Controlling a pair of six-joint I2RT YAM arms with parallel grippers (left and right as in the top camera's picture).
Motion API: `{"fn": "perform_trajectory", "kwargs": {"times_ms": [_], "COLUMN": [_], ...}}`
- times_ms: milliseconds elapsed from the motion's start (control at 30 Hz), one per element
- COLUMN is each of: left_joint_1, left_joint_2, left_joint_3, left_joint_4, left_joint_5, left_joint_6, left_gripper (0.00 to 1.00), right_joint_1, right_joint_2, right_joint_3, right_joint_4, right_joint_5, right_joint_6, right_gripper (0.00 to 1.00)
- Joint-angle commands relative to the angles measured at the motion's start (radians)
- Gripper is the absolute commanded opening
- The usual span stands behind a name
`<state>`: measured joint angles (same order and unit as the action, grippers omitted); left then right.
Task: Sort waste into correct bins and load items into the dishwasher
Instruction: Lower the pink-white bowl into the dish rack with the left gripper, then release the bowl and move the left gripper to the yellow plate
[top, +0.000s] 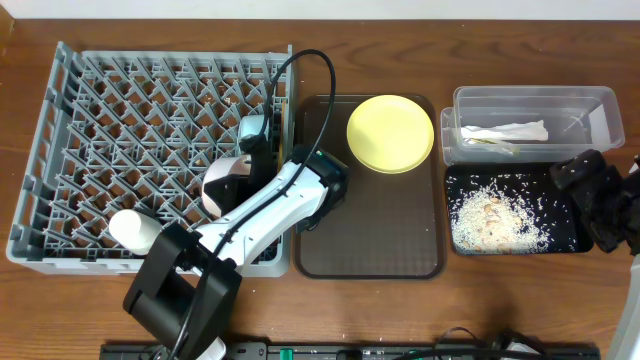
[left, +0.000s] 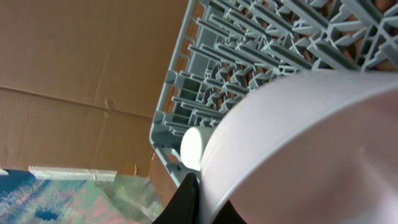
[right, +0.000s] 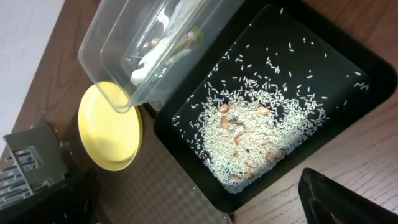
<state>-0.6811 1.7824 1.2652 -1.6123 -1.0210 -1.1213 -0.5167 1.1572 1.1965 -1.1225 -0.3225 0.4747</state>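
where your left gripper (top: 238, 163) meets the pale bowl (top: 226, 186), the wrist view shows one black finger (left: 185, 202) pressed against the bowl's rim. the jaws look closed on it, though the second finger is hidden behind the bowl's wall. you hold the bowl tipped on its edge over the right part of the dish rack (top: 110, 120); whether it touches the pegs cannot be told. a small white cup (top: 133, 230) stands in the rack's front-left corner, well apart from the bowl.

on your right side, only one dark finger (right: 339, 199) shows in the corner of the wrist view, so how far that pair is open cannot be told. the right gripper (top: 600, 195) holds nothing and hangs over the right end of the black tray (top: 468, 182); the rice scraps (top: 495, 218) lie heaped in the tray's left part. just behind the tray, the clear tub (top: 600, 100) holds the white tissue (top: 505, 131) and a strip of green wrapper (top: 488, 146). the yellow plate (top: 390, 133) rests on the far part of the brown serving tray (top: 370, 240), between rack and bins.
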Motion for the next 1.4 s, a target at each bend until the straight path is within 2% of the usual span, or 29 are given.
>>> {"fn": "perform_trajectory", "kwargs": {"times_ms": [0,267,467,967,1033,1133,1167,1200,1367], "left_joint_1": [0.020,0.048,0.045,-0.058,-0.076,-0.098,-0.105,-0.112,-0.155], "left_joint_2": [-0.006,-0.008,-0.005,-0.005,-0.005,-0.005,-0.005,-0.006,-0.014], "left_joint_3": [-0.005,-0.005,-0.006,-0.048,-0.048,-0.045,-0.043,-0.041,-0.021], "left_joint_4": [-0.079,-0.078,-0.038,0.014,0.014,0.027,0.037,0.049,0.076], "left_joint_5": [-0.041,-0.030,0.074,0.173,0.180,0.219,0.238,0.258,0.288], "left_joint_6": [0.008,0.023,0.001,0.001,0.001,0.002,0.002,0.002,0.002], "left_gripper": [0.08,0.08,0.07,0.08,0.14,0.33,0.42,0.45,0.45], "right_joint_1": [-0.003,-0.003,-0.003,-0.003,-0.003,-0.003,-0.003,-0.003,-0.003], "right_joint_2": [-0.007,-0.007,-0.007,-0.007,-0.007,-0.007,-0.007,-0.007,-0.007], "right_joint_3": [0.000,0.000,0.000,0.000,0.000,0.000,0.000,0.000,0.000], "right_joint_4": [0.000,0.000,0.000,0.000,0.000,0.000,0.000,0.000,0.000], "right_joint_5": [-0.007,-0.007,-0.007,-0.007,-0.007,-0.007,-0.007,-0.007,-0.007], "right_joint_6": [0.007,0.007,0.007,0.007,0.007,0.007,0.007,0.007,0.007], "right_gripper": [0.99,0.99,0.99,0.99,0.99,0.99,0.99,0.99,0.99]}}
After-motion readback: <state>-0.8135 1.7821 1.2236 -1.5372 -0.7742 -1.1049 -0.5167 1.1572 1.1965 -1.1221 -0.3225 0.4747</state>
